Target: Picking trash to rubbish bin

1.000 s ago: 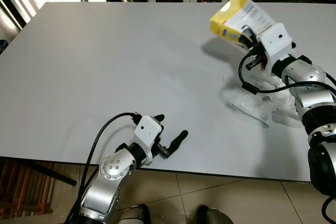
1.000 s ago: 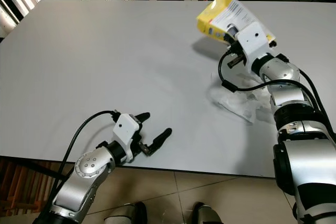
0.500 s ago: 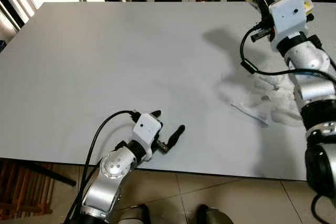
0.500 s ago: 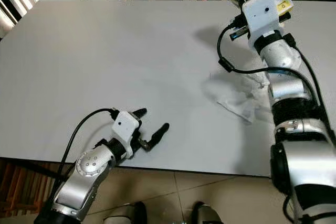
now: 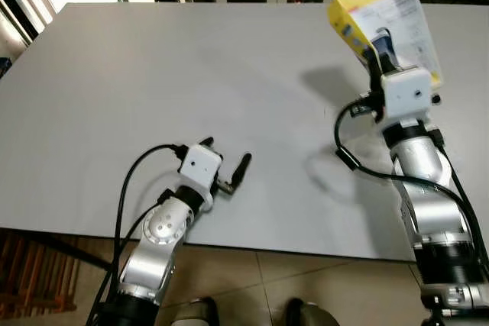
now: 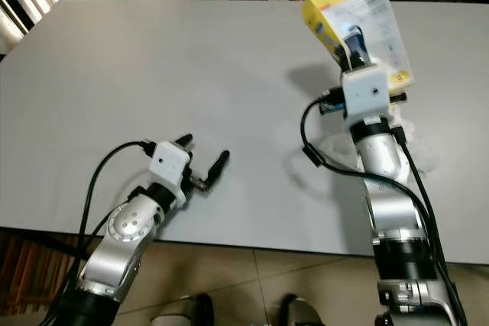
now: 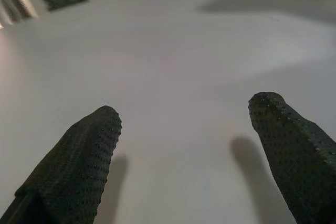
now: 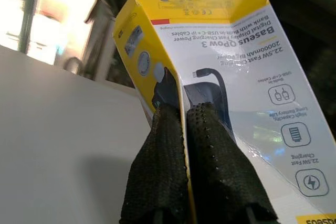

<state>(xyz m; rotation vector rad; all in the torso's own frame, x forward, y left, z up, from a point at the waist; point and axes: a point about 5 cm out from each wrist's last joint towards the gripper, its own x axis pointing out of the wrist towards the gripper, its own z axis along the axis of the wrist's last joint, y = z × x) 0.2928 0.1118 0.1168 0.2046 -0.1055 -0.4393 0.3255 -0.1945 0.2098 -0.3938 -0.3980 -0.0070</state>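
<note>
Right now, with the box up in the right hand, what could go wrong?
1. The right hand pinches only a thin edge of the yellow box, so it may pivot or slip.
2. Crumpled white plastic lies under that arm and could snag.
3. The left hand rests open, low over the table.

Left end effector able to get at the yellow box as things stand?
Probably not without a handover. The left end effector sits open, low at the table's near edge, while the yellow box is held up off the table, clamped in the right end effector, well across from it.
</note>
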